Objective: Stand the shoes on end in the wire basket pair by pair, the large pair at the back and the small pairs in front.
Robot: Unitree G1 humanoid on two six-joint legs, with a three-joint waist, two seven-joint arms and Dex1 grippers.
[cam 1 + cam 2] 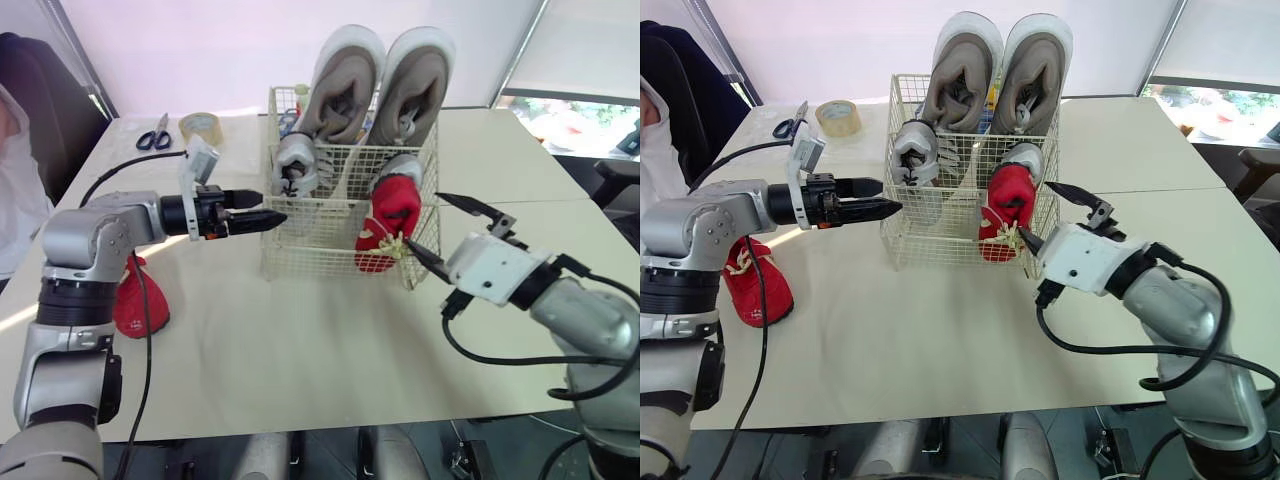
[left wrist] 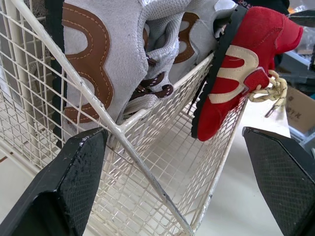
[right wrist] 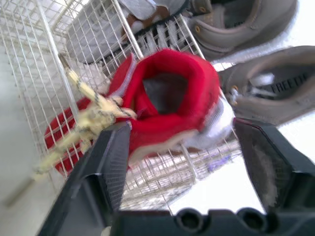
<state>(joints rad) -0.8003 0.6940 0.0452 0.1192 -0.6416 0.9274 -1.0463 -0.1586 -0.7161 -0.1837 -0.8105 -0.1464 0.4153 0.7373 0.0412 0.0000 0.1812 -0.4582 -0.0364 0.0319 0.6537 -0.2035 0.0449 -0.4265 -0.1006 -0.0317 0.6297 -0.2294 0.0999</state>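
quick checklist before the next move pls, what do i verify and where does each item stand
1. Large grey pair on end at the back of the wire basket: ok.
2. Small grey pair standing in the middle row: ok.
3. Red shoe standing front right: ok.
4. Its lace clear of the mesh: not ok, it hangs outside beside the right gripper, a likely snag.
5. Right gripper and left gripper open: ok.
6. Second red shoe in the basket: not ok, it lies on the table by the left arm.
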